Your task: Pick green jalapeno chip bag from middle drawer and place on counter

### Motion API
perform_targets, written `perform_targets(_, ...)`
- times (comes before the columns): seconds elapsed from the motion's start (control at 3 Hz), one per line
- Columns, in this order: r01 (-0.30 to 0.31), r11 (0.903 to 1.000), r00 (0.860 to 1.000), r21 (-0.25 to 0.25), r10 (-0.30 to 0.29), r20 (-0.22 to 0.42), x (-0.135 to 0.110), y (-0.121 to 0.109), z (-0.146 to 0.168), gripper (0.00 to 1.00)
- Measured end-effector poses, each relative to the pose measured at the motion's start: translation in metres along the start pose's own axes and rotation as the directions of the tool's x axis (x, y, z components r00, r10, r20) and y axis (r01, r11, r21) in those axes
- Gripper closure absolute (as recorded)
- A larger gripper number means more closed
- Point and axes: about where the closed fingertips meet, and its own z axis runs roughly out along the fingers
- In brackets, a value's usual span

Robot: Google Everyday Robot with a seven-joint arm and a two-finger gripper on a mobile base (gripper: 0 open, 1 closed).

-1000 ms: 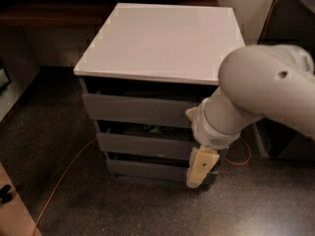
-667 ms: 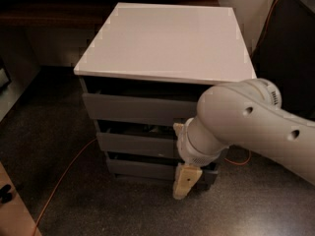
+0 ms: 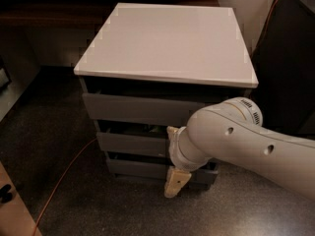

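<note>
Since a second ago your arm has swung toward 7 o'clock, and the gripper (image 3: 176, 182) now hangs lower and further left, in front of the lowest drawer (image 3: 135, 168). The gripper is open, and it carries nothing you can see. The middle drawer (image 3: 130, 142) stands slightly ajar. A dark greenish sliver just above its front edge may be the green jalapeno chip bag (image 3: 155, 129), at 11 o'clock from the gripper. The counter (image 3: 167, 43) lies at 12 o'clock, well apart.
</note>
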Motion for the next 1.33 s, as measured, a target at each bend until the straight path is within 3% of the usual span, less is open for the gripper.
perform_targets(0.33, 0.0, 1.0, 1.0, 0.0, 0.0, 0.0, 0.0, 0.0, 0.0, 0.0)
perform_targets(1.0, 0.076, 0.9968, 0.995, 0.026, -0.074, -0.061, 0.015, -0.013, 0.08, 0.0)
perform_targets(1.33, 0.095, 0.995, 0.994, 0.029, -0.093, -0.057, 0.029, -0.029, 0.125, 0.0)
